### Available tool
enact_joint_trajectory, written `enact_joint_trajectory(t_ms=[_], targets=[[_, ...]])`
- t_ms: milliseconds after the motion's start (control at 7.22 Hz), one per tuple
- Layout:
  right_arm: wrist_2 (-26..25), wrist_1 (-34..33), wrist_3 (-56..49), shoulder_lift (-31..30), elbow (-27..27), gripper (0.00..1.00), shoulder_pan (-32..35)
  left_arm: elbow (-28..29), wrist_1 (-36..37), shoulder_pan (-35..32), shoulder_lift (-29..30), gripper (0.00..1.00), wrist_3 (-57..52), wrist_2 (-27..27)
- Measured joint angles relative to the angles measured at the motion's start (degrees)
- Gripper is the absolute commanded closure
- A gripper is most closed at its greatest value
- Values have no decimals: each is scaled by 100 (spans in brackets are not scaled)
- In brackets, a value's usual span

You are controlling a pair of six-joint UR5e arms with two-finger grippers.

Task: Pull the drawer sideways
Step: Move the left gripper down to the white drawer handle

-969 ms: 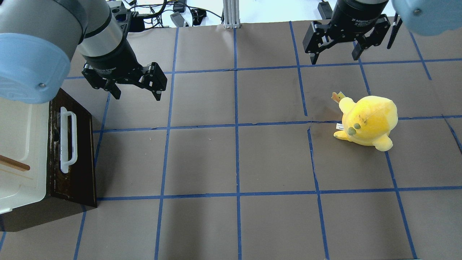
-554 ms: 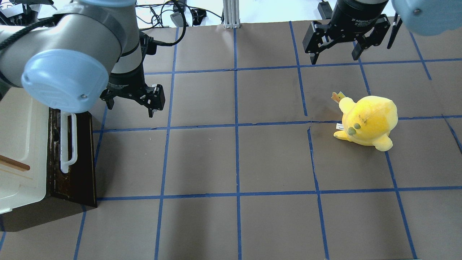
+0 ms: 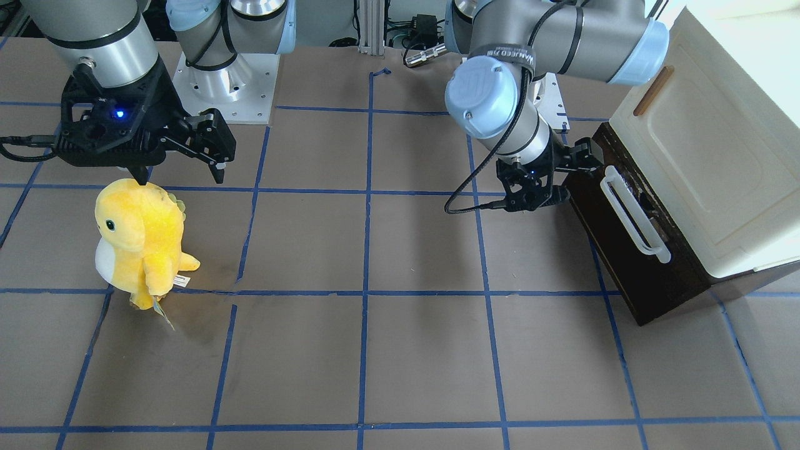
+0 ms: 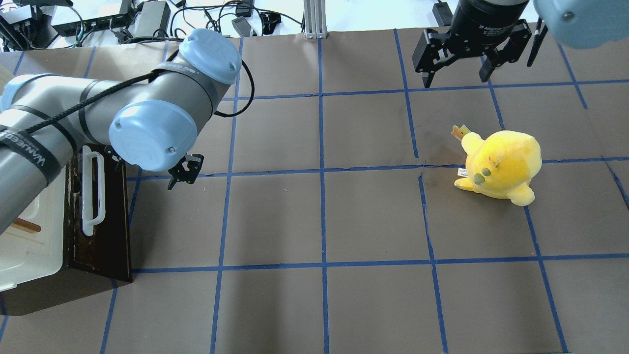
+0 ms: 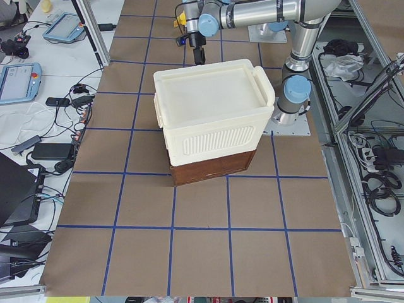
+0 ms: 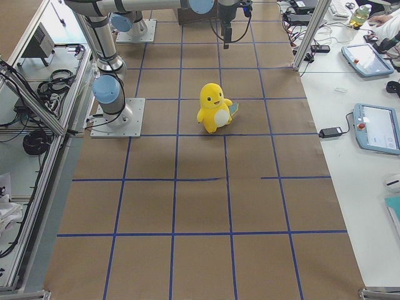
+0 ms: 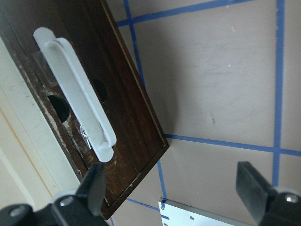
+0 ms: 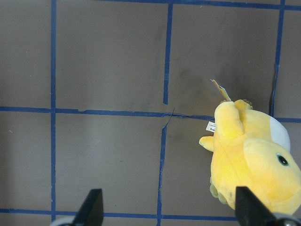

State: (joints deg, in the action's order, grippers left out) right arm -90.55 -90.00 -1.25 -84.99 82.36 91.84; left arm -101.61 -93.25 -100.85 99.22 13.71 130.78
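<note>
The drawer (image 4: 109, 221) has a dark brown front and a long white bar handle (image 4: 92, 191). It sits at the base of a cream-white cabinet (image 3: 706, 162) at the table's left edge and looks shut. My left gripper (image 3: 572, 178) is open and empty. It hangs low by the far end of the drawer front (image 3: 619, 256), apart from the handle (image 3: 634, 209). In the left wrist view the handle (image 7: 77, 94) lies up and left of the open gripper (image 7: 173, 188). My right gripper (image 4: 454, 73) is open and empty at the far right.
A yellow plush toy (image 4: 501, 164) stands on the right half of the table, just in front of the right gripper (image 3: 178, 172). Blue tape lines grid the brown table (image 4: 319, 216). Cables and power bricks (image 4: 123, 19) lie past the far edge.
My left arm has swung down and toward the drawer, turning its wrist. Its gripper now sits lower, near the far end of the drawer front. The right arm and the toy have not moved.
</note>
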Motion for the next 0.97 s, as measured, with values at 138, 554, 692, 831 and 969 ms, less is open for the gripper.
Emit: enact_joint_trajectory(t_ms=[138, 554, 692, 831, 969], targets=[[2, 0, -2, 0, 0, 0, 0, -126, -53, -93, 216, 0, 174, 599], [1, 0, -1, 0, 0, 0, 0, -308, -469, -229, 781, 0, 762, 1882], [-1, 0, 1, 0, 0, 0, 0, -317, -562, -228, 953, 0, 1074, 2118], [0, 0, 1, 0, 0, 0, 0, -315, -602, -217, 1105, 0, 1388, 2314], [0, 0, 2, 0, 0, 0, 0, -315, -617, -182, 1243, 0, 1671, 2521]])
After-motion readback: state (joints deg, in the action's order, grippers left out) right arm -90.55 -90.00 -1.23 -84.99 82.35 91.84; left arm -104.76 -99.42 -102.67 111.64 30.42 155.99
